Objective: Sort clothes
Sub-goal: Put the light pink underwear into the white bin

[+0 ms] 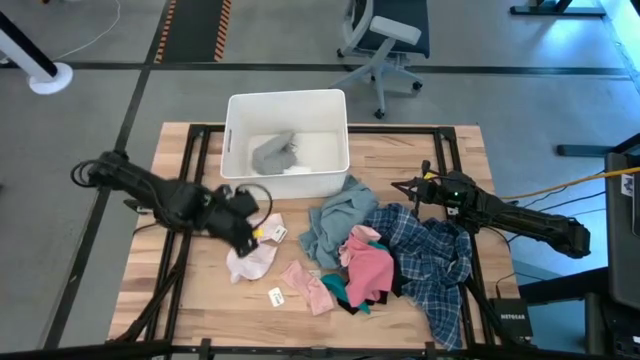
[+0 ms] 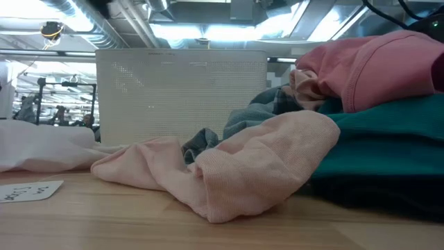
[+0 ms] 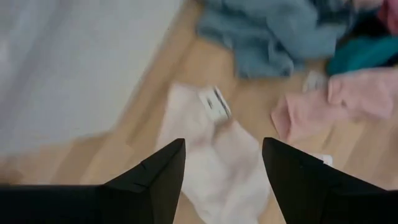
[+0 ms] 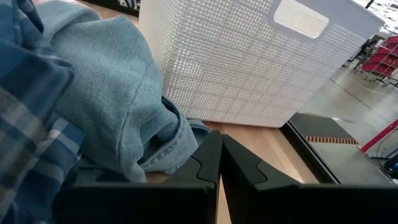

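The clothes lie in a heap on the wooden table: a plaid shirt (image 1: 432, 258), a grey-blue top (image 1: 338, 220), a bright pink piece (image 1: 368, 266), a teal piece (image 1: 342, 291) and a pale pink piece (image 1: 308, 284). A whitish-pink piece (image 1: 250, 260) with a tag lies apart at the left. My left gripper (image 1: 246, 232) is open above it, the cloth showing between its fingers in the left wrist view (image 3: 222, 146). My right gripper (image 1: 402, 188) is shut and low over the table beside the grey-blue top (image 4: 112, 93). My right gripper's shut fingers (image 4: 205, 158) lie level beside a folded hem of the grey-blue top (image 4: 177, 140). I cannot tell whether they touch it. Nothing shows between the fingers.
A white plastic bin (image 1: 286, 100) stands at the table's far middle with a grey garment (image 1: 272, 152) inside. A paper label (image 1: 276, 296) lies near the front edge. An office chair (image 1: 385, 40) stands beyond the table.
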Robot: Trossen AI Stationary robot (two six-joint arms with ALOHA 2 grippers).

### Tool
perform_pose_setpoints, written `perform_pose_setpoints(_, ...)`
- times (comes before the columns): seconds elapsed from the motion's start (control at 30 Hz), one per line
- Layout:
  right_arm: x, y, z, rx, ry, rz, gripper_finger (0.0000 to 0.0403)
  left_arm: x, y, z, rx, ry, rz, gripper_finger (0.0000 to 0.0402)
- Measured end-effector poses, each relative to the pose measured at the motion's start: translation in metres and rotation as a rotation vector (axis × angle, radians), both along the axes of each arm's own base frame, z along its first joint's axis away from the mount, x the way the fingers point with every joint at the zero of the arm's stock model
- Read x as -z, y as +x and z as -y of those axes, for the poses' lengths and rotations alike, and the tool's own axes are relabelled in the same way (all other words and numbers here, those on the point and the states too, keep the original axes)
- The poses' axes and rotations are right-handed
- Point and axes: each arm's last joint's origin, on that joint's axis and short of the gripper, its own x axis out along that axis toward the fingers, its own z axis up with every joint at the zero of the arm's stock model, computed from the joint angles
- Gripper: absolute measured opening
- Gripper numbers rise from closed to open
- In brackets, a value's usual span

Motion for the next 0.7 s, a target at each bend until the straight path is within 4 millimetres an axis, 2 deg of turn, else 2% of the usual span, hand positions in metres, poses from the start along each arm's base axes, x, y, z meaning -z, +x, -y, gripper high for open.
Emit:
perform_pose_setpoints(0.2,0.000,0.000,0.000,0.017,-0.004,-0.002,0.0019,0.035,-0.011,0.018,-0.080,-0.024,-0.050,0.0210)
perform_pose_setpoints(0.47,0.000,0.000,0.000,0.016,-0.007,0.000,0.0019,0.091,-0.023,0.019,-0.247,-0.074,-0.158,0.0210)
perform_pose_setpoints(0.7,0.000,0.000,0.000,0.014,-0.011,0.001,0.0019,0.128,-0.021,0.019,-0.204,-0.121,-0.132,0.0210)
